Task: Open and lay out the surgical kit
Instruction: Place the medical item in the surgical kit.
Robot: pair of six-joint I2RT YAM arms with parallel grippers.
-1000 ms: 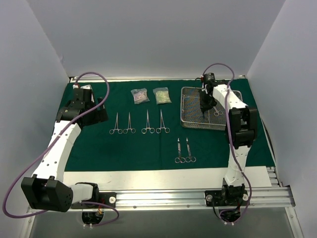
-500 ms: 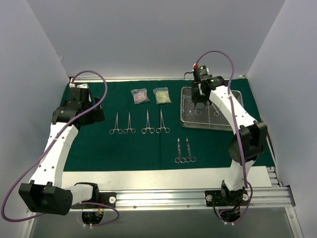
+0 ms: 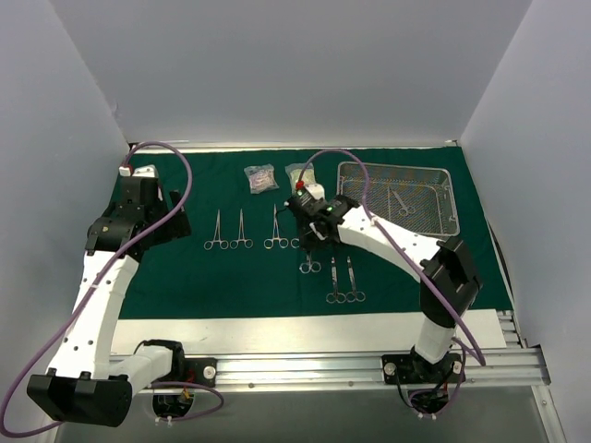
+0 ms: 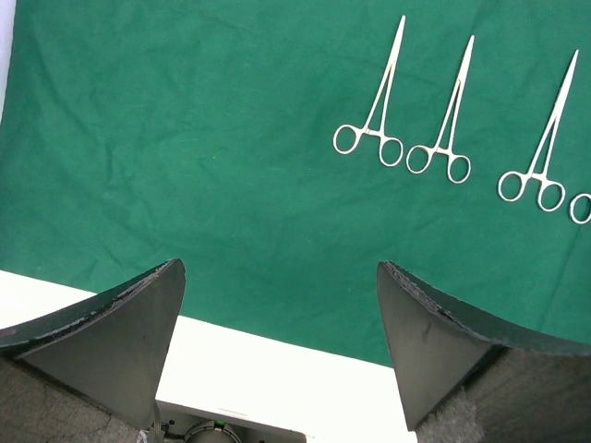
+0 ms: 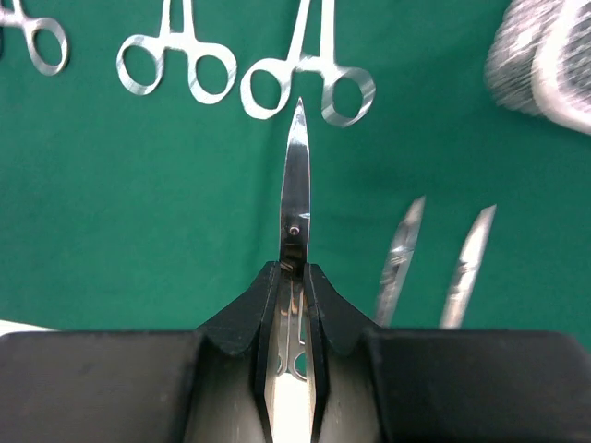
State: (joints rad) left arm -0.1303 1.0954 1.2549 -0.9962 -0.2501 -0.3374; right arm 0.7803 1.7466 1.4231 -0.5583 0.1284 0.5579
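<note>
The dark green cloth (image 3: 175,277) lies spread flat on the table. The silver mesh tray (image 3: 441,175) stands at its back right with one steel instrument (image 3: 404,205) inside. My right gripper (image 3: 314,236) (image 5: 294,273) is shut on a pair of scissors (image 5: 296,171). It hangs over the middle of the cloth, and the scissors' ring handles (image 3: 309,266) dangle just left of two laid-out scissors (image 3: 343,281). A row of forceps (image 3: 229,231) lies further left, and two clear packets (image 3: 261,178) sit behind them. At the cloth's left, my left gripper (image 3: 175,217) (image 4: 282,277) is open and holds nothing.
A white strip of table (image 3: 277,334) runs along the cloth's near edge, and the arms' mounting rail (image 3: 351,367) lies in front of it. Grey walls close in the back and both sides. In the right wrist view the tray's corner (image 5: 540,55) shows blurred at top right.
My right arm has swung from over the tray to the middle of the cloth, carrying the scissors. The left arm drew slightly back towards the left.
</note>
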